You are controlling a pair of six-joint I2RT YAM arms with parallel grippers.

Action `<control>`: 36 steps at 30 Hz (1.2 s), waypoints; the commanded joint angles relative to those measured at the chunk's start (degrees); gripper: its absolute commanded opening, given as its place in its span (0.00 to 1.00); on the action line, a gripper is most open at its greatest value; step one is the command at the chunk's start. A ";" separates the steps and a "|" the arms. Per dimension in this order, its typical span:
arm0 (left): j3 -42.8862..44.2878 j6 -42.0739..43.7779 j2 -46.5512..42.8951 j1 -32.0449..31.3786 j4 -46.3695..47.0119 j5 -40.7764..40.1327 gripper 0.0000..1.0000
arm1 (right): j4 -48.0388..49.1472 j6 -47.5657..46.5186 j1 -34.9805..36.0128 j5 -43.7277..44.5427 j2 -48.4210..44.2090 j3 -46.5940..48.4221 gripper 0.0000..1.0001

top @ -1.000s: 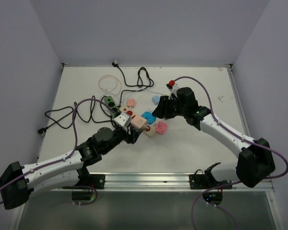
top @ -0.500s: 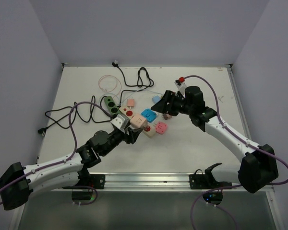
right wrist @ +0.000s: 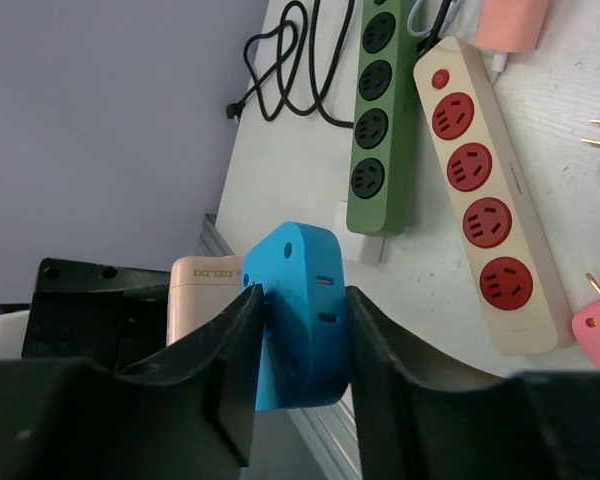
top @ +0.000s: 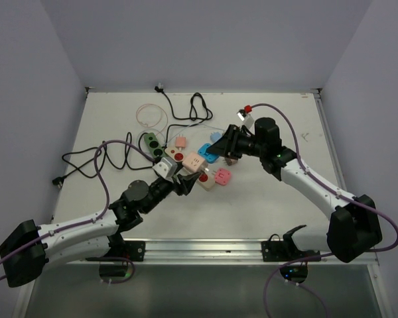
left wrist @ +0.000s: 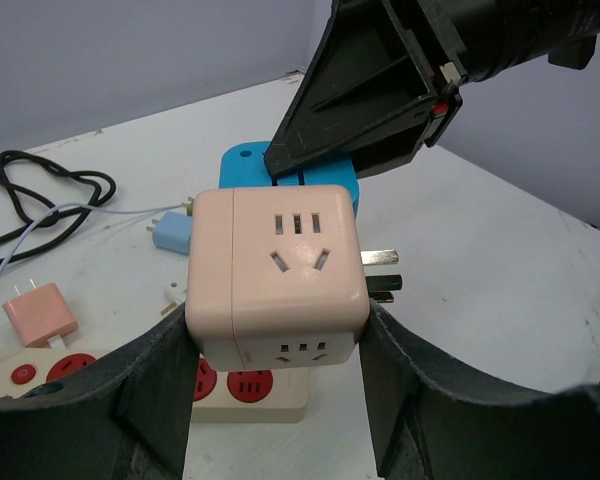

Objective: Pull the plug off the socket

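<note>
My left gripper [left wrist: 275, 345] is shut on a pale pink cube socket [left wrist: 275, 270], held off the table with its own metal prongs sticking out to the right. A blue plug [left wrist: 242, 165] sits against the cube's far side; whether it is seated in the cube I cannot tell. My right gripper [right wrist: 300, 330] is shut on the blue plug [right wrist: 305, 300], with the pink cube [right wrist: 202, 300] just behind it. From above, the cube [top: 194, 161] and blue plug [top: 207, 150] meet mid-table between the left gripper [top: 188, 173] and the right gripper [top: 217, 150].
A cream power strip with red sockets [right wrist: 480, 200] and a green strip [right wrist: 380, 110] lie side by side beneath the grippers. A pink plug [top: 222, 175], a light blue plug [top: 215, 137], a pink charger [left wrist: 40, 312] and black cables [top: 86, 159] lie around them.
My right gripper rose and closed further on the blue plug. My left gripper has kept the cube and moved it slightly away from me.
</note>
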 commanded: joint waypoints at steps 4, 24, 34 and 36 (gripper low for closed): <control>-0.67 0.36 -0.90 0.38 11.18 0.74 0.00 | 7.45 4.54 -0.59 -2.77 -0.14 0.04 0.18; -11.49 -7.20 -6.44 0.20 13.84 0.04 0.00 | 12.73 9.39 -10.96 5.13 -0.58 2.41 0.00; -6.66 -11.33 -0.65 0.20 -1.01 0.83 0.00 | -0.29 -5.11 -11.32 8.76 4.68 -2.06 0.00; -5.16 -12.38 2.25 0.20 -4.44 1.44 0.00 | 2.86 -5.91 -11.14 4.63 9.16 -4.61 0.02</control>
